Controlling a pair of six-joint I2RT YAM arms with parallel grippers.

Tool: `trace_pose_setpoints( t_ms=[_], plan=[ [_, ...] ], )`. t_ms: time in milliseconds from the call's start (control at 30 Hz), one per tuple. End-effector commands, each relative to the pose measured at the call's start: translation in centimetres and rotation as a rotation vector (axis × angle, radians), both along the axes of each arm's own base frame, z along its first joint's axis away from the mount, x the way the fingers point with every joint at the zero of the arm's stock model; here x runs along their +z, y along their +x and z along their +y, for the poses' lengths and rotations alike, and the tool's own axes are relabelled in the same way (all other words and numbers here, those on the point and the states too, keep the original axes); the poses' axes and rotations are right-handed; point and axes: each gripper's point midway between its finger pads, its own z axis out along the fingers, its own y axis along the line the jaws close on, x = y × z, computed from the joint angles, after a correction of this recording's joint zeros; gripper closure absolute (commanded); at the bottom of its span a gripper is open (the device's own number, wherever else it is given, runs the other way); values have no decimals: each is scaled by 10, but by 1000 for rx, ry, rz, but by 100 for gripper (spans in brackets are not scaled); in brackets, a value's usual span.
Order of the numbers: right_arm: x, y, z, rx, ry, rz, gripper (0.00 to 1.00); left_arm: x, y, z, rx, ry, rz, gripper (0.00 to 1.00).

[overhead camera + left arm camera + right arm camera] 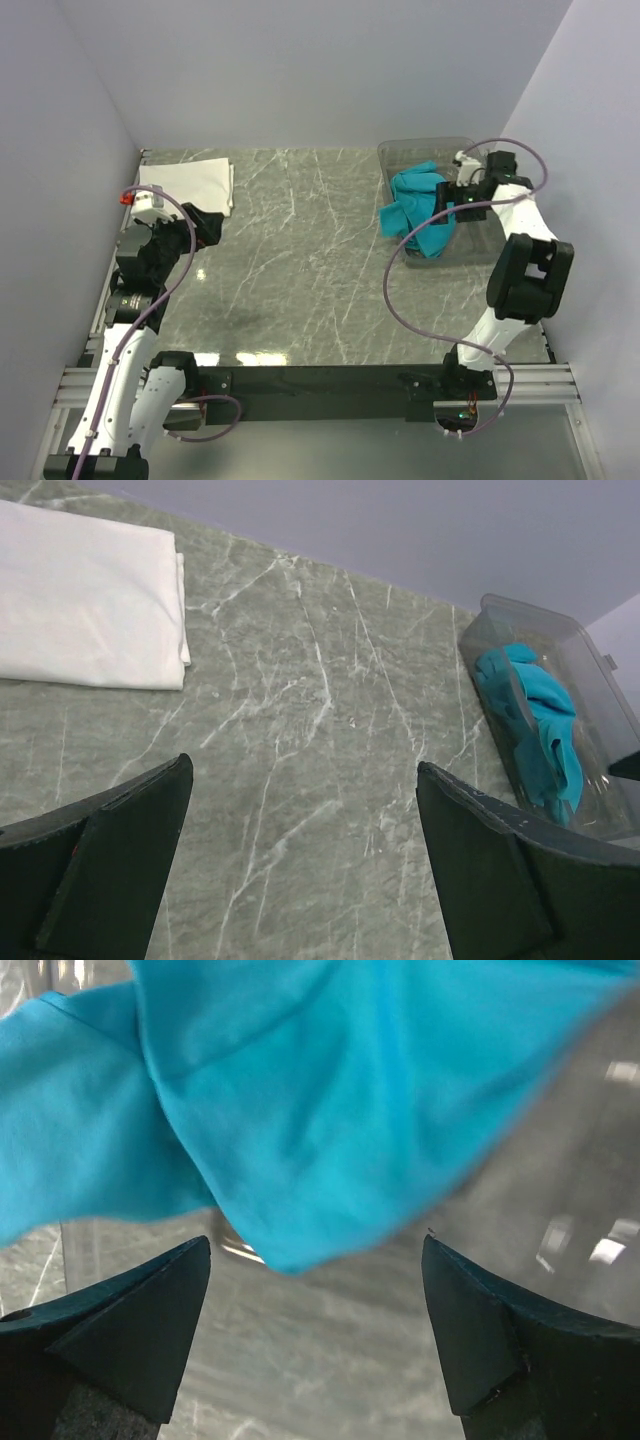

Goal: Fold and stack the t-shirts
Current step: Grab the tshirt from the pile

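Now: teal shirt (420, 205) lies crumpled in the bin (425, 145), part spilling over its left rim. White shirt (190, 185) lies folded on the surface, well apart from the bin. Right claw (315, 1250) hangs just above the teal cloth, jaws apart. Left claw (305, 770), far from the bin, also gapes. Cloth looks light and limp, likely to sag; best pinch a raised fold.

The left arm (112, 385) and right arm (497, 322) are built of white link shells joined by black joint housings. A thin mauve cable (388, 287) loops along each arm. The left wrist bears a small red tab (126, 197). The fingers (110, 870) are matte black wedges, one lightly scuffed along an edge.
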Motion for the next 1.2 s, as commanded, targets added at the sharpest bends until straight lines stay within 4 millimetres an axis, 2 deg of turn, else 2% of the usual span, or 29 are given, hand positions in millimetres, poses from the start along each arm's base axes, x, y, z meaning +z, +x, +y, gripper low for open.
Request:
trace_pose_setpoints(
  t_ms=[0, 100, 133, 367, 500, 567, 633, 733, 767, 833, 900, 933, 967, 1000, 1033, 1067, 1100, 1167],
  plan=[
    [0, 16, 29, 72, -8, -4, 9, 13, 2, -6, -25, -19, -38, 1],
    [-11, 16, 55, 134, -20, 0, 10, 15, 3, -5, -21, -14, -36, 1],
    [-14, 16, 58, 134, -32, 2, 10, 14, 3, -3, -13, -14, -33, 1],
    [-47, 24, 49, 79, -163, 60, 22, 10, 3, -3, -1, -36, -25, 1],
    [-54, 33, 53, 67, -181, 70, 30, 13, 6, -4, -7, -36, -22, 1],
    [-57, 34, 55, 64, -182, 80, 38, 11, 9, -4, -10, -35, -10, 1],
    [-56, 34, 52, 41, -192, 77, 64, 14, 9, -5, -15, -37, -16, 1],
    [-37, 37, 44, 12, -236, 15, 95, 18, 7, -5, -15, -40, -23, 1],
    [-16, 38, 41, 4, -253, -44, 99, 20, 7, -5, -16, -40, -26, 1],
    [13, 42, 37, 4, -278, -125, 100, 24, 5, -6, -19, -46, -39, 1],
    [65, 45, 38, 6, -282, -249, 100, 30, 4, -7, -25, -50, -52, 1],
    [86, 46, 42, 18, -268, -296, 100, 32, 3, -8, -29, -53, -57, 1],
    [130, 45, 54, 58, -221, -403, 100, 34, 4, -9, -34, -55, -63, 1],
    [147, 37, 65, 105, -181, -431, 100, 37, 3, -10, -39, -56, -70, 1],
    [177, 28, 74, 138, -147, -498, 100, 39, 3, -10, -42, -58, -73, 1],
    [210, 21, 93, 220, -72, -579, 100, 42, 3, -12, -51, -59, -82, 1],
    [226, 10, 111, 288, -31, -609, 100, 45, 3, -12, -53, -60, -91, 0],
    [277, -15, 144, 412, 37, -727, 100, 51, 1, -15, -70, -65, -109, 1]
  ],
)
